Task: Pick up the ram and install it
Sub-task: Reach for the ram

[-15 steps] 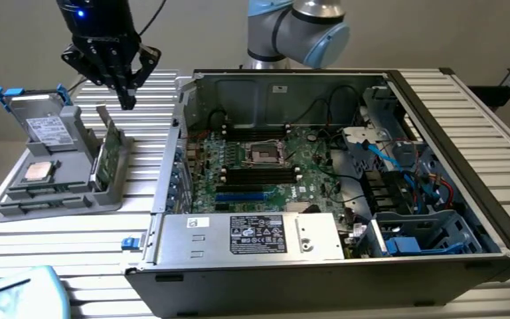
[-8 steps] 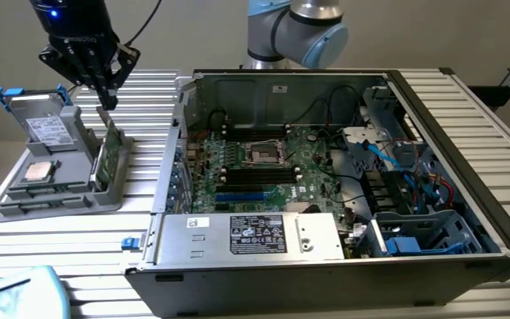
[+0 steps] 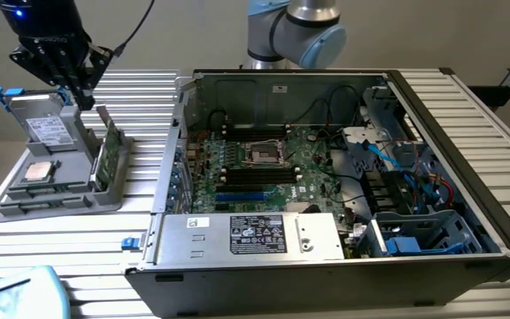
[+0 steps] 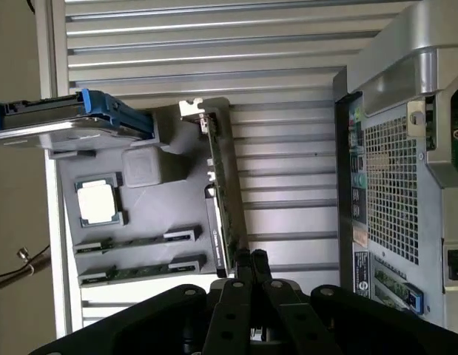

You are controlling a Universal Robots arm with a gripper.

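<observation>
The ram (image 3: 109, 151) is two thin green sticks in the front slots of a grey holder (image 3: 60, 199), at the exterior view's left. My gripper (image 3: 84, 101) hangs well above the holder, fingers pressed together. In the wrist view the shut gripper (image 4: 251, 259) sits right at one end of the holder's expansion card, with nothing visibly between the tips. To the exterior view's right lies the open computer case (image 3: 467, 173), with the motherboard (image 3: 273, 189) and its black memory slots (image 3: 259, 176) in the middle.
The holder also carries a silver processor chip (image 3: 40, 171), an upright drive with blue tabs (image 3: 50, 126) and a green expansion card with a metal bracket. A power supply box (image 3: 255, 236) fills the case's near side. The case wall (image 3: 177, 133) stands close beside the holder.
</observation>
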